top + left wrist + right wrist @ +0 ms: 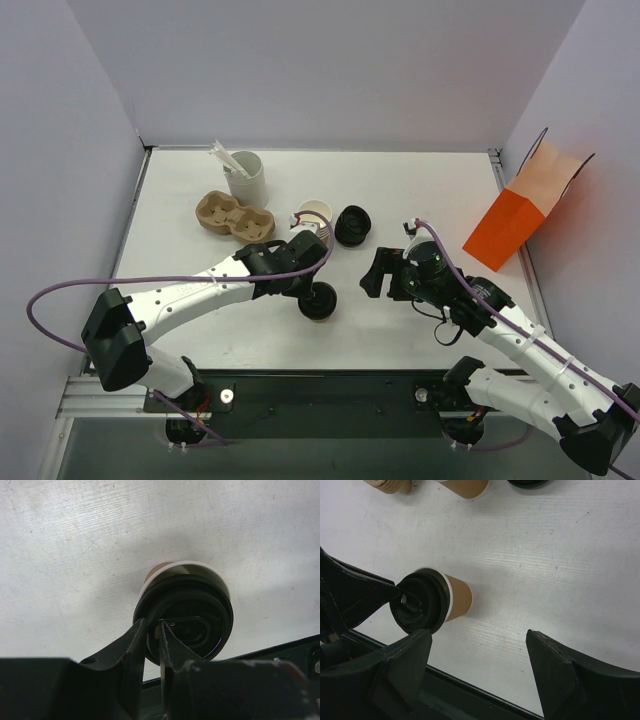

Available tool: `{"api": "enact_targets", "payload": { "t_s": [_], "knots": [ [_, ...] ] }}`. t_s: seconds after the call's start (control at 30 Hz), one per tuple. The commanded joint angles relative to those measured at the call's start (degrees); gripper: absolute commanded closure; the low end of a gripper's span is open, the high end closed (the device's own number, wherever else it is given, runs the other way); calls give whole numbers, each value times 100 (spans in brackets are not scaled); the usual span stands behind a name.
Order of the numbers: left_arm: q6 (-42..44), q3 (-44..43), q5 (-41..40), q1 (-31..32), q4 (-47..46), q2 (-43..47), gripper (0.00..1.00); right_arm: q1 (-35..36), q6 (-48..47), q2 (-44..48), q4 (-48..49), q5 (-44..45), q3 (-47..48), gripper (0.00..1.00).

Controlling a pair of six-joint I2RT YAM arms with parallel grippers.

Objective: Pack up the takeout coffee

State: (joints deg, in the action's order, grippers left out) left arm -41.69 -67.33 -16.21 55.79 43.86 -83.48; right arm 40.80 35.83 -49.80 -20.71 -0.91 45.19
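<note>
Top external: takeout coffee sits on the white table, near the front edge, approx. centre, between the 2 arms. From above only its round black lid shows. L gripper is right on it. R gripper is just to the cup's right, not touching.

Left wrist: lid is glossy black w/ a sunken centre and raised rim. A white band and a bit of tan-brown paper show behind it. L fingers are nearly together, clamped on the lid's rim, one outside, one in the recess.

Right wrist: cup body is plain tan-brown paper w/ a white rolled lip under the lid. Can't tell if it's dead upright or tipped. R fingers are wide apart, nothing between them.

Further back: lidless cup stack, loose black lids, brown pulp carrier, white cup w/ stirrers. Orange paper bag is at the far right, well apart from the coffee.
</note>
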Motion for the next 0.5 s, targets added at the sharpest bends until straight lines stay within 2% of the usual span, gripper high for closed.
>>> {"api": "enact_targets", "payload": {
  "t_s": [0.0,0.23,0.47],
  "knots": [
    [38,-87,-49,20,-114,95,74,-37,38,5,85,-50,87,21],
    [91,-87,-76,20,-246,113,81,-28,55,-21,111,-76,69,21],
    [135,-96,-146,20,-255,60,83,-28,55,5,111,-76,69,21]
  ]
}}
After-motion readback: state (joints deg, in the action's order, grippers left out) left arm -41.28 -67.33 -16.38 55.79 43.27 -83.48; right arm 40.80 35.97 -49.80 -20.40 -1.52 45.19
